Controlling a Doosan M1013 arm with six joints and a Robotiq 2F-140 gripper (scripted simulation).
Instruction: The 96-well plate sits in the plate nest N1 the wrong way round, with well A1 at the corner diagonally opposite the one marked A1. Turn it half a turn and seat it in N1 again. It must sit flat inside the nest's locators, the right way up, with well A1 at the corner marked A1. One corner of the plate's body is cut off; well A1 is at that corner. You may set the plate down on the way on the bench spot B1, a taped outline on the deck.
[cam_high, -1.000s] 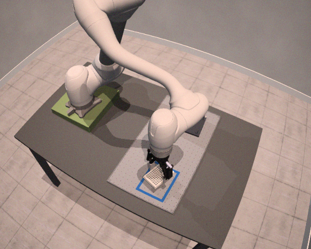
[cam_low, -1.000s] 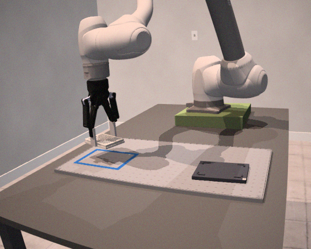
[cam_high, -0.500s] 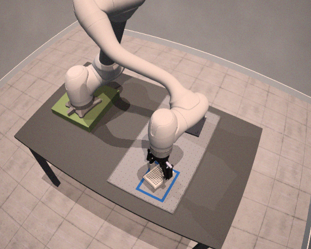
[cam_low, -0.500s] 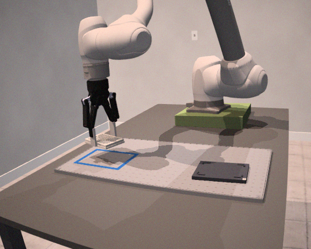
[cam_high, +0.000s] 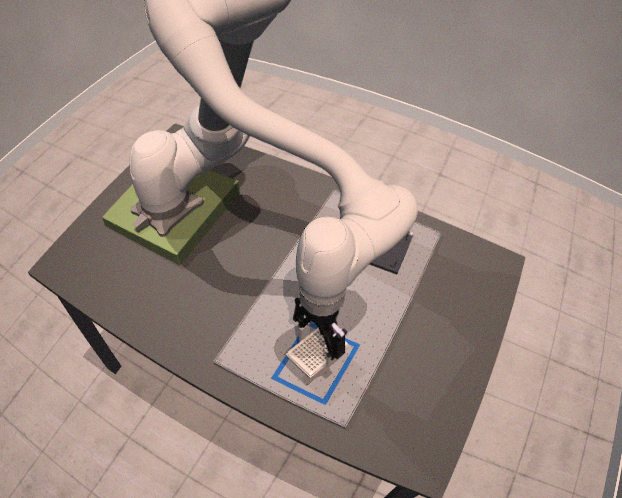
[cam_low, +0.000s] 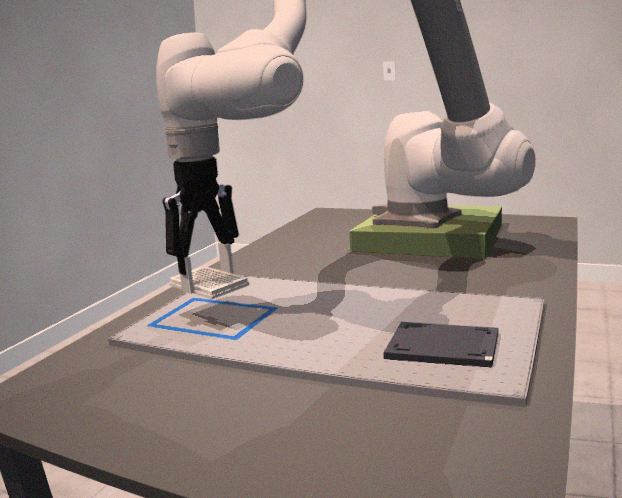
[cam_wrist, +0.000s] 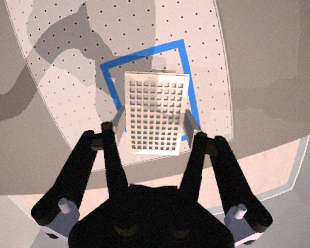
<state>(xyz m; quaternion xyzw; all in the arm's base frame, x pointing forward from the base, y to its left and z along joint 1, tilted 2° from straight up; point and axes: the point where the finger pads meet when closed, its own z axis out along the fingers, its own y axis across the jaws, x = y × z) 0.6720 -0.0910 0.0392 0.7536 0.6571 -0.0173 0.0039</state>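
My gripper (cam_low: 207, 277) is shut on the white 96-well plate (cam_low: 209, 281) and holds it level in the air above the blue taped outline B1 (cam_low: 211, 318). The plate's shadow falls inside the outline. In the top view the plate (cam_high: 307, 353) hangs over the outline, with the gripper (cam_high: 317, 339) above it. In the wrist view the fingers clamp the plate (cam_wrist: 156, 113) across its long sides, with the outline (cam_wrist: 150, 88) below it, turned a little against the plate. The dark plate nest N1 (cam_low: 441, 343) stands empty at the deck's other end. I cannot make out the cut corner.
The light perforated deck (cam_low: 332, 337) lies on the dark table. The arm's base stands on a green block (cam_low: 428, 236) at the back of the table. The arm's elbow and forearm hang over the deck and hide most of the nest (cam_high: 393, 255) in the top view.
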